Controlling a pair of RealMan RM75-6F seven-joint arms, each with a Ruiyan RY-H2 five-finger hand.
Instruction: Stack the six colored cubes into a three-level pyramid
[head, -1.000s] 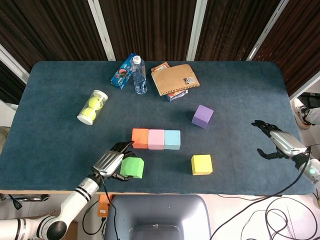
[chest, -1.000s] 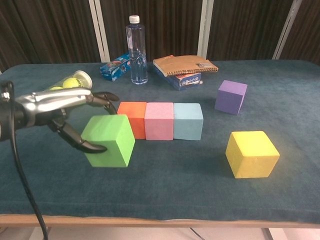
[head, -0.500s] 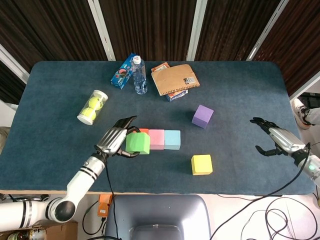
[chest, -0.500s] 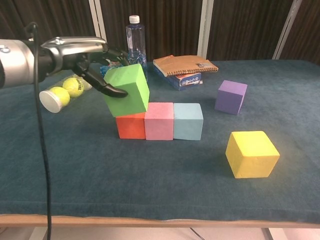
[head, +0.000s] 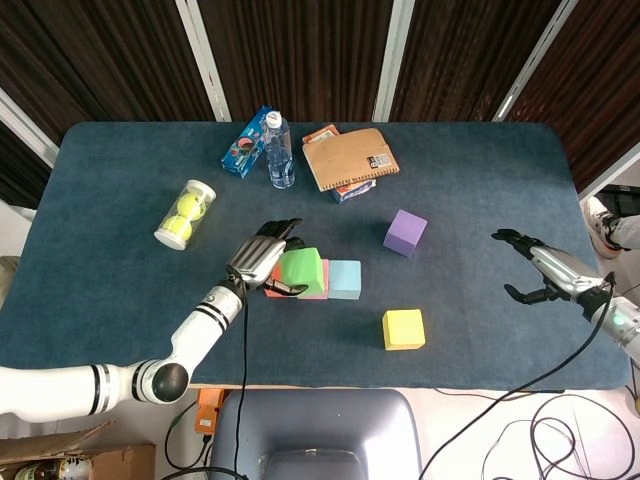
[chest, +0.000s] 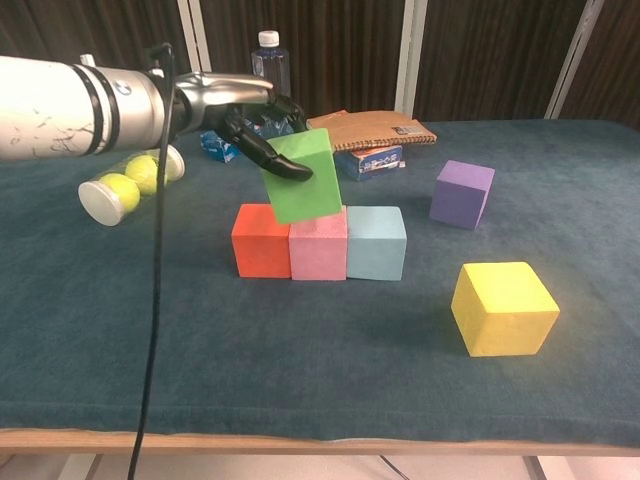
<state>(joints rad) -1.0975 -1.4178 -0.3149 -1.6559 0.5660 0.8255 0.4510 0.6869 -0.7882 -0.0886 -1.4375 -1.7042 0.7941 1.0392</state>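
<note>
A clear plastic tube of yellow tennis balls (chest: 127, 183) lies far left. The left hand (chest: 243, 112) grips the green foam cube (chest: 303, 176), tilted above the orange cube (chest: 262, 240) and pink cube (chest: 319, 243), which sit in a row with the light-blue cube (chest: 376, 242). The labels on the clear water bottle (head: 279, 151) and blue box (head: 247, 143) are unreadable. Yellow cube (chest: 502, 307) and purple cube (chest: 462, 193) sit apart. The right hand (head: 545, 271) hovers with fingers spread, holding nothing.

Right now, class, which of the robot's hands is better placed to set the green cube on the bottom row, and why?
The left hand: it grips the green cube just above the pink cube. The right hand is open, far off near the table's edge.
</note>
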